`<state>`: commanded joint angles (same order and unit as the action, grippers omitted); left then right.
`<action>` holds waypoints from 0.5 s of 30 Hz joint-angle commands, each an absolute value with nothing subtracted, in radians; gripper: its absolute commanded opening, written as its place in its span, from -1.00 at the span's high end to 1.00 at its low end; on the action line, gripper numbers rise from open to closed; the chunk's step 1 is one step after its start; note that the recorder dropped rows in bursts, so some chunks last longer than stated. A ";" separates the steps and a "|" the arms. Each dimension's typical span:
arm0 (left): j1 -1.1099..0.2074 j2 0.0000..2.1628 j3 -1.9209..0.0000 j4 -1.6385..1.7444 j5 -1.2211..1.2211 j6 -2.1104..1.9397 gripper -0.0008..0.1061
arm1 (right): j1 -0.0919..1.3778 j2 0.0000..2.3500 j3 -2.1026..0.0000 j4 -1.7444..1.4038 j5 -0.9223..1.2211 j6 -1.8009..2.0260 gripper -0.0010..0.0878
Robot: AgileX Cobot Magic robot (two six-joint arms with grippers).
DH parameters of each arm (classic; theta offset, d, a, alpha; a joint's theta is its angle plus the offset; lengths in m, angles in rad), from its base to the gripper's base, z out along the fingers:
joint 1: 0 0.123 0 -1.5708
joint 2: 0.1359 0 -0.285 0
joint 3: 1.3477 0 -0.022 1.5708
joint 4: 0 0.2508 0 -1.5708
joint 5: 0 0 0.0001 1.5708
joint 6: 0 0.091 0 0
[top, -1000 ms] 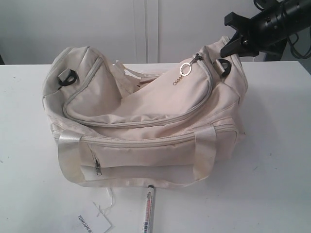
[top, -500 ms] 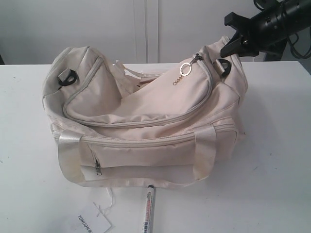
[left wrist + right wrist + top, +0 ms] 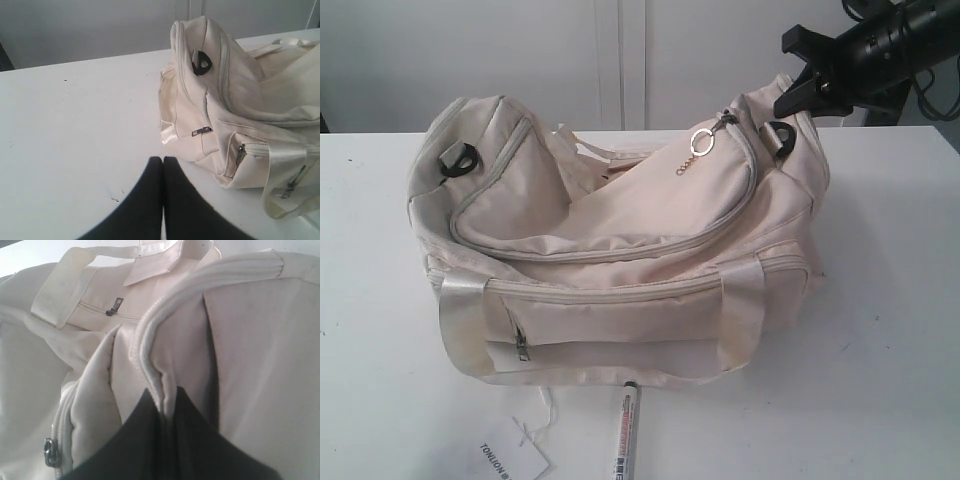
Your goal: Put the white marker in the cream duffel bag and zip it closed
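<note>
Showing, in the exterior view, the cream duffel bag [image 3: 620, 230] slumped mid-surface [image 3: 890, 300], with the white marker [image 3: 625, 435] outside it at the edge nearest the camera, near a paper tag [image 3: 510, 462]. Left wrist view: the left claw [image 3: 163, 167] is clenched on nothing, over bare surface near one end of the bag. Right wrist view: the right claw [image 3: 164, 399] is clenched on a piped seam of the bag. Risk: a pull on that thin seam may slip free, or drag the soft bag onto the marker and roll it off the edge.
</note>
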<state>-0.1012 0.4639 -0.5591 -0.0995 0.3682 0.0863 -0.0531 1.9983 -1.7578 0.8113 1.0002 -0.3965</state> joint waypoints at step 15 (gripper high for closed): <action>-0.103 0.917 -0.851 -0.394 0.502 0.381 0.99 | -0.053 1.998 -1.758 0.811 0.998 -0.397 0.91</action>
<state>-0.1031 0.9175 -0.8512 -0.3943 0.5025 0.3806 -0.0531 1.9983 -1.7578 0.8113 0.9980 -0.3965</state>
